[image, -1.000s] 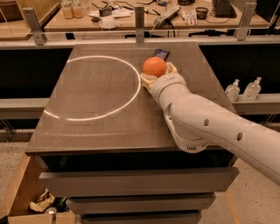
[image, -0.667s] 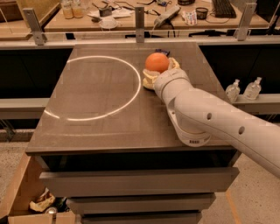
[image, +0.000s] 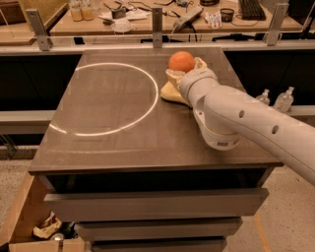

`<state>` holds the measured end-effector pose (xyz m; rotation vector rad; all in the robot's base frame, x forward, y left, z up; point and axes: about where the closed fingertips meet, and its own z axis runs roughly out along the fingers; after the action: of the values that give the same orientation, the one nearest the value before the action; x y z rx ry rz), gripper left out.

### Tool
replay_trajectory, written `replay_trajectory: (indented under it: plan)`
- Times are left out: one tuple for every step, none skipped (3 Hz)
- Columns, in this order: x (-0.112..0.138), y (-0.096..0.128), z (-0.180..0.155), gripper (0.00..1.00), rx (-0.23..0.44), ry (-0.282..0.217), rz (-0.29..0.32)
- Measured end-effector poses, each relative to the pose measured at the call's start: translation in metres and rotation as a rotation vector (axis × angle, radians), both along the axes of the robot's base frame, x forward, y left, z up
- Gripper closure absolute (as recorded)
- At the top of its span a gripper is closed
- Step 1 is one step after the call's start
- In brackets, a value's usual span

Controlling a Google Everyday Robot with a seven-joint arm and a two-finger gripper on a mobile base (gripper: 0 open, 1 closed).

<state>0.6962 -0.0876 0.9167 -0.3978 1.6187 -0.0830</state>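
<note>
An orange point(image: 182, 61) sits between the pale yellow fingers point(image: 172, 78) of my gripper point(image: 184, 69), over the back right part of the dark table top point(image: 123, 142). The gripper is shut on the orange and holds it a little above the surface. A second pale finger point(image: 201, 63) shows at the fruit's right side. My thick white arm point(image: 246, 118) comes in from the lower right and hides the table behind it.
A white ring of light point(image: 106, 98) marks the table's left half. Behind it runs a rail with metal posts point(image: 156, 20), then a cluttered bench point(image: 147, 12). Two small bottles point(image: 275, 98) stand at the right. An open box point(image: 29, 231) lies on the floor at the lower left.
The orange and the gripper have moved upward and slightly right in the view, toward the back edge of the table. The arm followed.
</note>
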Motion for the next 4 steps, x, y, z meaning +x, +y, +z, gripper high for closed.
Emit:
replay_trajectory:
  plan:
    - [0.011,-0.004,-0.005,1.00,0.018,0.025,0.007]
    - [0.016,-0.006,-0.020,1.00,0.030,0.066,0.011]
    - [0.020,-0.006,-0.033,0.82,0.053,0.088,0.022]
    - [0.021,-0.005,-0.040,0.59,0.077,0.087,0.042]
